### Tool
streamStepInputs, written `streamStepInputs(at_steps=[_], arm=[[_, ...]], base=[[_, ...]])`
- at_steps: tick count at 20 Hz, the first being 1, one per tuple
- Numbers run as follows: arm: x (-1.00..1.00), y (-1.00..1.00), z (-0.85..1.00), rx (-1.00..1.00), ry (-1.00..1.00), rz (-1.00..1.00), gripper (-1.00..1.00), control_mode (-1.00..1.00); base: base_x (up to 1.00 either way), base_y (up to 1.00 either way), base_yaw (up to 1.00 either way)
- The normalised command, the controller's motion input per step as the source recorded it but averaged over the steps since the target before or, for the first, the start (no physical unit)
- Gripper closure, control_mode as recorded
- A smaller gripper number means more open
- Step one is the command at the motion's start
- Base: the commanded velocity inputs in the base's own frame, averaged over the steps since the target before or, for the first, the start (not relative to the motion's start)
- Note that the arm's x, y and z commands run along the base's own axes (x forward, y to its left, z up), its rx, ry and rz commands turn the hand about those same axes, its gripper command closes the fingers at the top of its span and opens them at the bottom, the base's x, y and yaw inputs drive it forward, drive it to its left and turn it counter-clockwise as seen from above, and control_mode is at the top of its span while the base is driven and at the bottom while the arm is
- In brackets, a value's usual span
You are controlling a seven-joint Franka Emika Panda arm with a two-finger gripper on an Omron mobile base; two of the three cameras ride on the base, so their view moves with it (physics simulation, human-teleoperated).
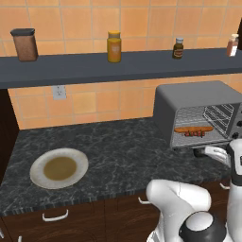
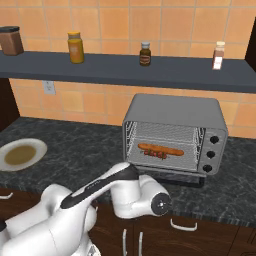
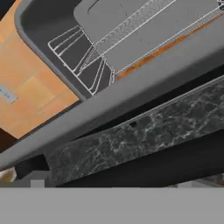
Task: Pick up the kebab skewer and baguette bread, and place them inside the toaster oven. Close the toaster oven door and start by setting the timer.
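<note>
The toaster oven (image 2: 172,135) stands on the dark marble counter (image 1: 108,151) with its interior open to view. The baguette bread (image 2: 161,149) lies on the wire rack, the kebab skewer (image 2: 155,155) just in front of it. The jaws are spread fully and hold nothing. An empty plate (image 1: 59,168) sits well apart, at the left.

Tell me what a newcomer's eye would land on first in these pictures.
The open toaster oven at the right of the dark counter, with the baguette bread and the kebab skewer lying side by side on its wire rack. Next, the empty plate at the counter's left end, and four jars and bottles spaced along the shelf above.
</note>
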Motion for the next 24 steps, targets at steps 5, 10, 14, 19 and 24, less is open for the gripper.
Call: streamStepInputs(at_steps=[5,10,14,19,24], arm=[[0.98,0.44,0.31,-0.16,0.0,-0.18,-1.0,-1.0],[0.97,0.26,0.15,-0.15,0.0,-0.16,-1.0,-1.0],[0.82,0.08,0.05,-0.14,0.0,-0.14,-1.0,-1.0],[0.53,0.05,0.0,-0.14,0.02,-0.13,-1.0,-1.0],[0.43,0.02,0.0,-0.14,0.05,-0.14,-1.0,-1.0]], base=[[0.0,0.0,0.0],[0.0,0.0,0.0],[0.0,0.0,0.0],[0.0,0.0,0.0],[0.0,0.0,0.0]])
